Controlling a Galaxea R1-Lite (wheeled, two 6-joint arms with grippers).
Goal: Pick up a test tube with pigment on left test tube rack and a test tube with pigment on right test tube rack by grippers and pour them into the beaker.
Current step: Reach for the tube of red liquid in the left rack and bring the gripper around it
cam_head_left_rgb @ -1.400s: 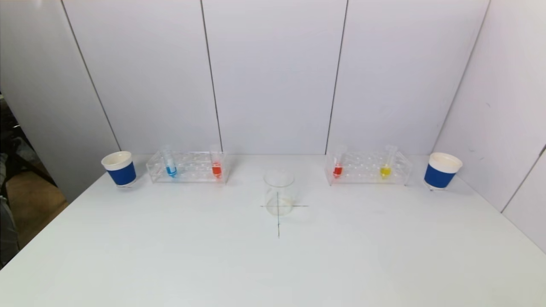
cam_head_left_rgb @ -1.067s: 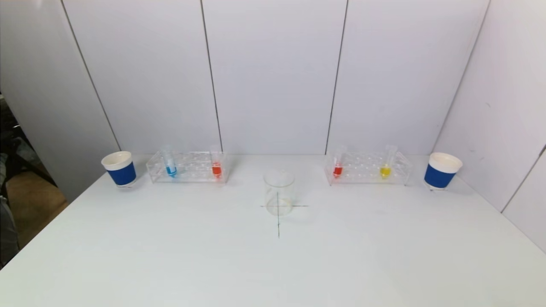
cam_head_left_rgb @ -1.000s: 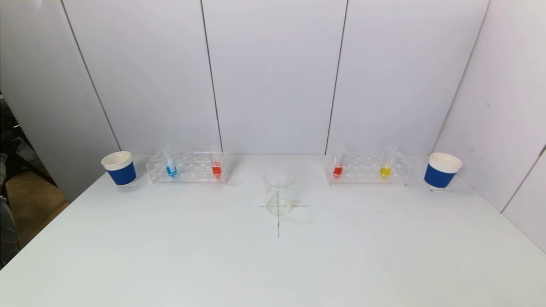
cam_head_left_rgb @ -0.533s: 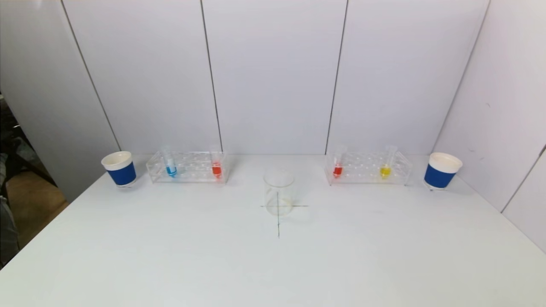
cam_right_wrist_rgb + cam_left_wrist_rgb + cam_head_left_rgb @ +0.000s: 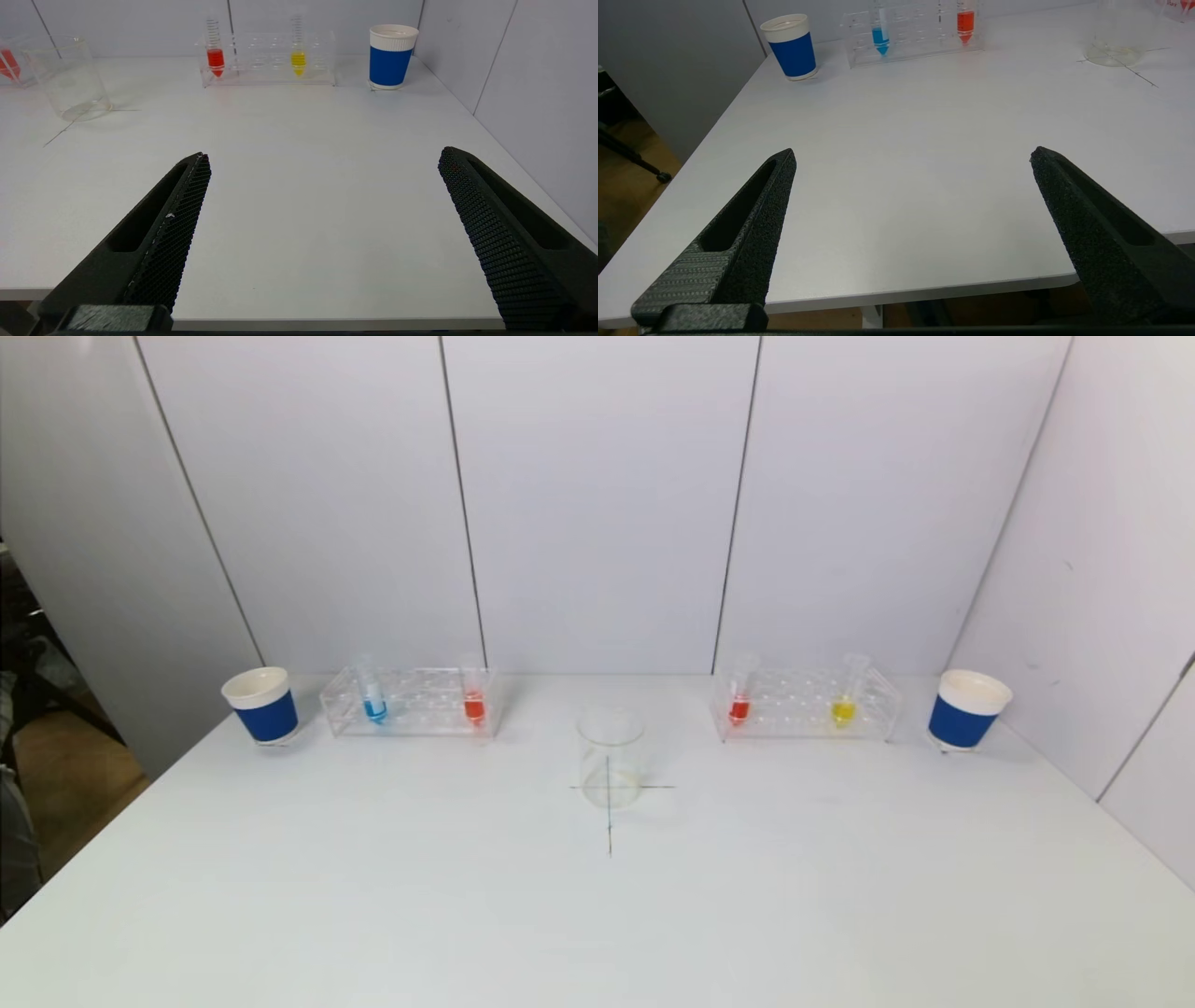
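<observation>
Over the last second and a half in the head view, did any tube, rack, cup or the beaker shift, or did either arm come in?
Nothing visibly changed. The beaker sits on its cross mark, the blue tube and red tube stand in the left rack, the red tube and yellow tube in the right rack. Neither arm enters the head view.

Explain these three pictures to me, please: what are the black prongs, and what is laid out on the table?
A two-armed robot took them. One camera sits on its head and overlooks the white table. The other two sit on its wrists, so the black prongs are each arm's grasping tool: left tool, right tool, both open, holding nothing, back at the table's near edge. In the middle stands an empty glass beaker. The left rack holds blue and red tubes, the right rack red and yellow. A blue paper cup flanks each rack.
</observation>
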